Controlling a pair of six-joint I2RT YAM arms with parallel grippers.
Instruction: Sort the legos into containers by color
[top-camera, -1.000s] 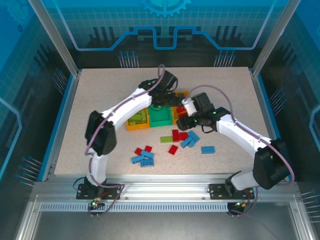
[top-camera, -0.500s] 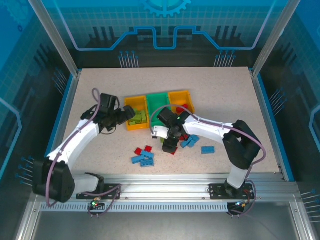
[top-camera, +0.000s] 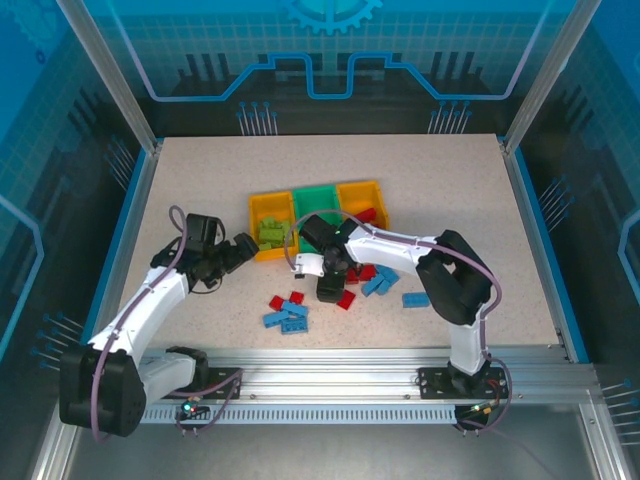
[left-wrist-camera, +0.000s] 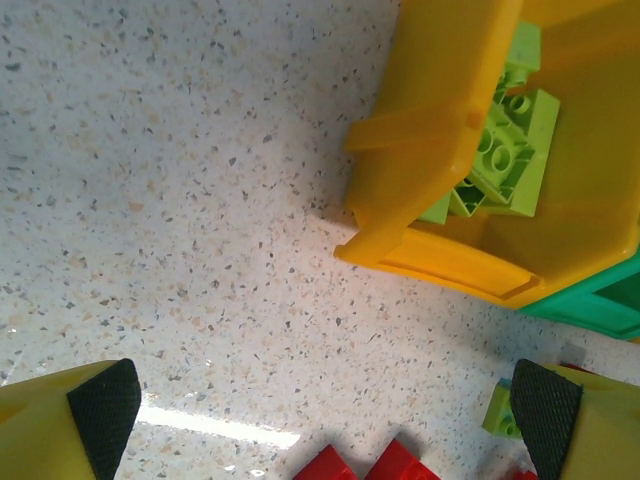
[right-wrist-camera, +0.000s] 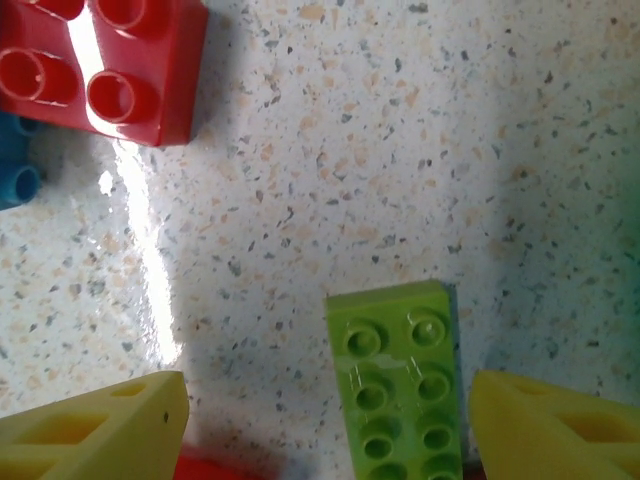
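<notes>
The three joined bins stand mid-table: a left yellow bin (top-camera: 262, 212) holding lime bricks (left-wrist-camera: 505, 150), a green middle bin (top-camera: 318, 202) and a right yellow bin (top-camera: 352, 190) with red bricks (top-camera: 370, 213). Loose red and blue bricks (top-camera: 285, 318) lie in front of them. My right gripper (top-camera: 328, 288) is low over the table and open. A lime brick (right-wrist-camera: 400, 390) lies flat between its fingers (right-wrist-camera: 100, 430), nearer the right one, untouched. My left gripper (top-camera: 243, 250) hangs open just left of the left yellow bin, with bare table between its pads (left-wrist-camera: 100, 410).
A red brick (right-wrist-camera: 100, 60) and the edge of a blue one (right-wrist-camera: 15, 170) lie just beyond the right gripper. Two red bricks (left-wrist-camera: 360, 465) and a lime one (left-wrist-camera: 497, 410) sit near the left gripper. A lone blue brick (top-camera: 415, 299) lies to the right.
The left arm has swung from over the bins out to the left and drawn back a little. The right gripper has come down from the bins and shifted left over the lime brick.
</notes>
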